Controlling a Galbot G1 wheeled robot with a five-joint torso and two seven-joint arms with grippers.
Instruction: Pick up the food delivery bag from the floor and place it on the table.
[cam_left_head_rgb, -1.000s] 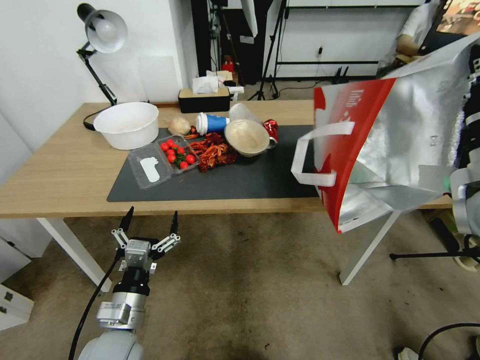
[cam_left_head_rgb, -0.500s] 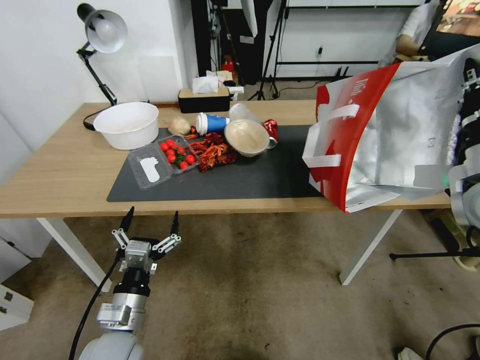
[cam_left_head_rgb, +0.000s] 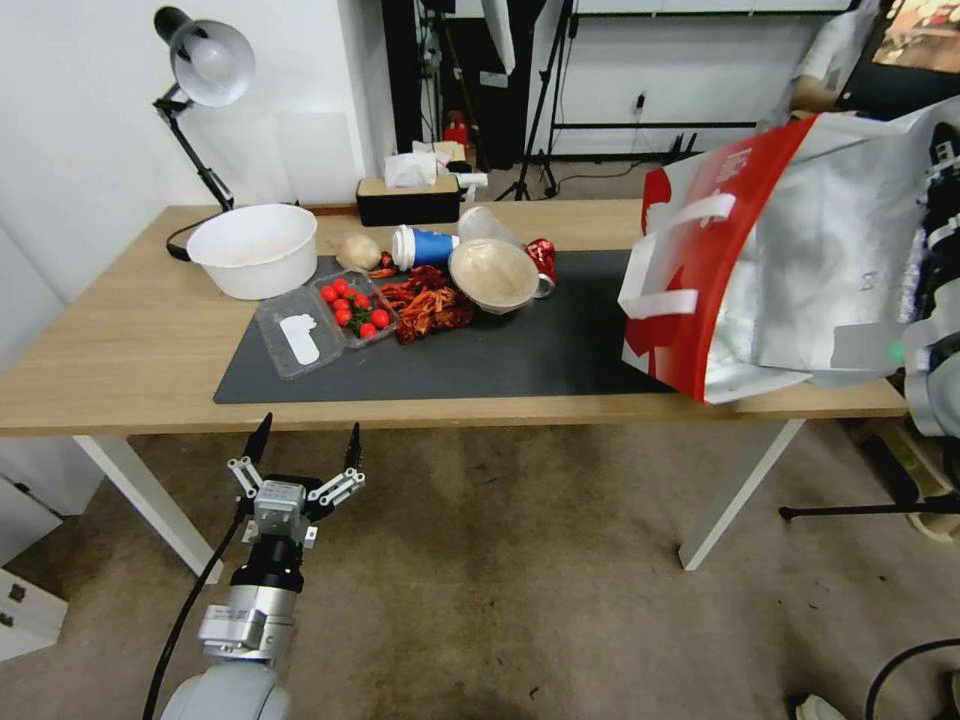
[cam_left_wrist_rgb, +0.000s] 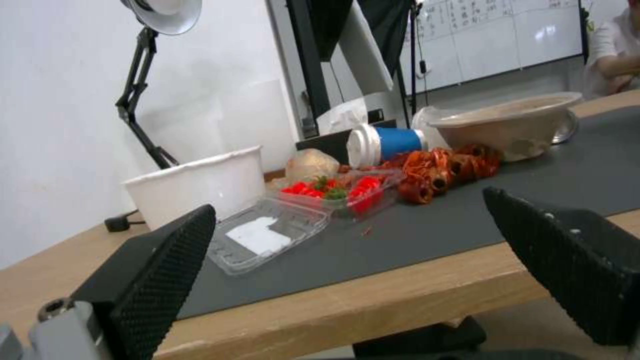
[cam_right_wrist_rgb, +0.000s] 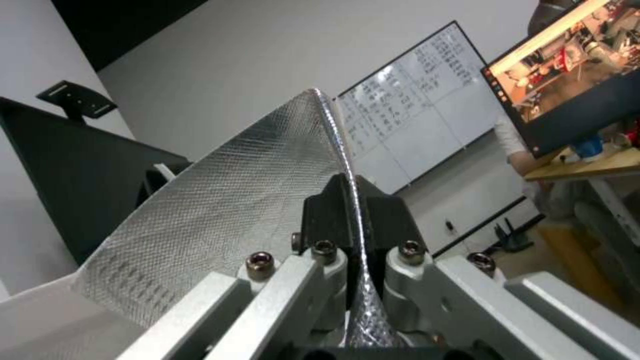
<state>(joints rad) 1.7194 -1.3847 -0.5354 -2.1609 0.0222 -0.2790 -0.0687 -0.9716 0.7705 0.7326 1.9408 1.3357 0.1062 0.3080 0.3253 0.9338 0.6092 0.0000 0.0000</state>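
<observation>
Head view: food delivery bag (cam_left_head_rgb: 800, 260) is at the right end of the table (cam_left_head_rgb: 120, 340), tilted, its lower corner at or just over the near right edge and overlapping the dark grey mat (cam_left_head_rgb: 480, 360). Cannot tell whether the base bears on the tabletop or hangs just above it. White strap handles face left, toward the food.

Right wrist view: right gripper (cam_right_wrist_rgb: 348, 235) is clamped on the bag's upper foil rim, both pads pinching the thin sheet between them. A rim pinch gives no support underneath, which would explain why the bag hangs askew with its bottom swung toward the table.

Left gripper (cam_left_head_rgb: 303, 450) hangs low in front of the near table edge, above the floor (cam_left_head_rgb: 520, 560), fingers spread and empty; idle. It looks across the mat from the near edge in the left wrist view.

Surroundings, left of the bag on the mat: tan bowl (cam_left_head_rgb: 493, 275) nearest, a crushed red can just behind it, blue cup (cam_left_head_rgb: 425, 246) lying on its side, a pile of red crayfish (cam_left_head_rgb: 428, 300), open clear tray of cherry tomatoes (cam_left_head_rgb: 350, 308). White bowl (cam_left_head_rgb: 254, 250) and desk lamp (cam_left_head_rgb: 205, 70) further left.

Judgement: the mat between tan bowl and bag is bare, so there is room to set down; the risk is the tall bag tipping left onto the bowl, or off the near right corner.
</observation>
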